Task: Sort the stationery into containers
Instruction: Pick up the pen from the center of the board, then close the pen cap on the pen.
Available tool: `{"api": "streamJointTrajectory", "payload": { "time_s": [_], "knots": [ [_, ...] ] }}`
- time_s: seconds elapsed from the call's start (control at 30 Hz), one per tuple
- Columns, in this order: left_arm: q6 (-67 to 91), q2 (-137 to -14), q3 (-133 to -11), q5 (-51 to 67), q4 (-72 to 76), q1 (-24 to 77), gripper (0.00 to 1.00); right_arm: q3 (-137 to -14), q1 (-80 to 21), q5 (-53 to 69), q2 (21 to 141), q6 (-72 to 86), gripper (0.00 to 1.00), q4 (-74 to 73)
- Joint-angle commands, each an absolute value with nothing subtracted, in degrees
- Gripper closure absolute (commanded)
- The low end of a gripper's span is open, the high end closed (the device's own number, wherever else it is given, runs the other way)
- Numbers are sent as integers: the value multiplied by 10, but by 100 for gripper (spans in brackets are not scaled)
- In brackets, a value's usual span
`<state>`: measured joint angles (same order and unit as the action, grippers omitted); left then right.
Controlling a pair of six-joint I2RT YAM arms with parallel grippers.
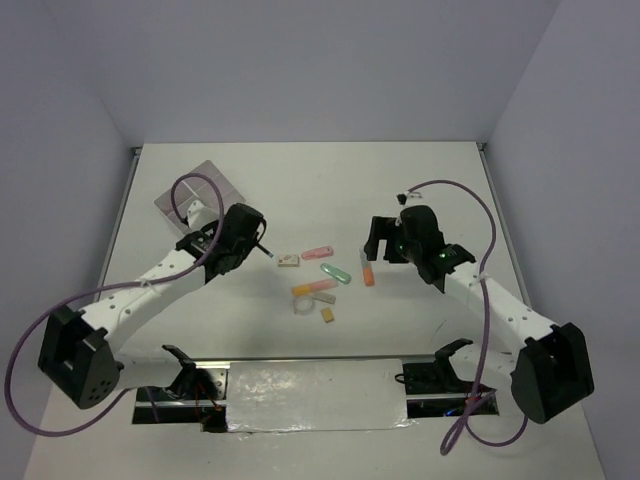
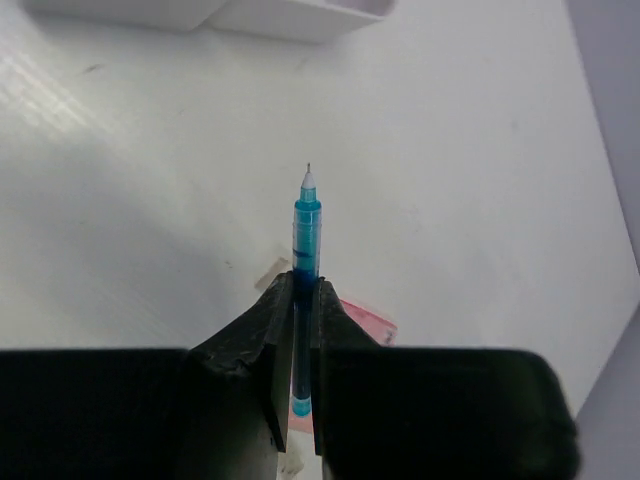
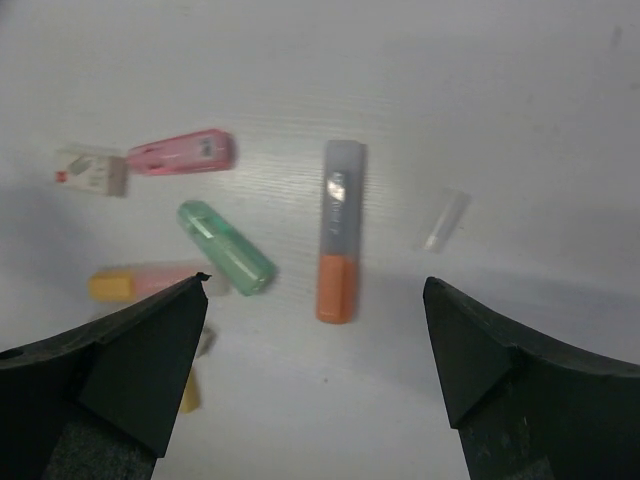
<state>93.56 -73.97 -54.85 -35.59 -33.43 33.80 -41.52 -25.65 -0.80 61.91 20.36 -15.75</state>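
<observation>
The white surface (image 1: 300, 200) carries everything. The block of white shallow square plastic trays (image 1: 200, 192) sits at its far left, beyond your left arm (image 1: 150, 290). The loose stationery lies clustered in the middle, between the two arms.

Your left jaws are clamped on the thin blue translucent pen (image 2: 306, 250), gripping its rear half with the tip pointing forward. From that, the step in hand looks like the carry to a tray. Swing toward the block, whose near rim shows at the top of the left wrist view. Bring the pen down inside one compartment's walls and only then release, so it cannot roll out or bridge two compartments.

Your right jaws stand wide apart over the orange marker with a grey cap (image 3: 340, 235). Close across its narrow width, and mind the mint-green marker (image 3: 225, 247) near one side and the small clear cap (image 3: 442, 220) near the other.

As for writing, the grey cap bears a shiny patch and the small white eraser (image 3: 92, 172) a red mark. Both are too blurred to read, and no brand is legible.
</observation>
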Motion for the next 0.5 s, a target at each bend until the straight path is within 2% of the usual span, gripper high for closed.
{"api": "streamJointTrajectory", "payload": {
  "time_s": [0.0,0.03,0.17,0.27,0.37,0.47],
  "knots": [
    [700,-688,-569,-377,-241,349,100,-413,-215,-68,647,236,5,-177],
    [612,-646,-550,-368,-191,359,100,-414,-202,-83,656,241,6,-177],
    [437,-537,-509,-204,-130,362,100,-439,-189,-119,735,245,12,-189],
    [377,-489,-531,-137,-210,365,100,-465,-188,-145,784,253,15,-206],
    [344,-453,-549,-38,-270,367,100,-482,-189,-129,822,258,28,-207],
    [316,-411,-554,39,-307,367,100,-494,-189,-137,850,263,34,-208]
  ]
}}
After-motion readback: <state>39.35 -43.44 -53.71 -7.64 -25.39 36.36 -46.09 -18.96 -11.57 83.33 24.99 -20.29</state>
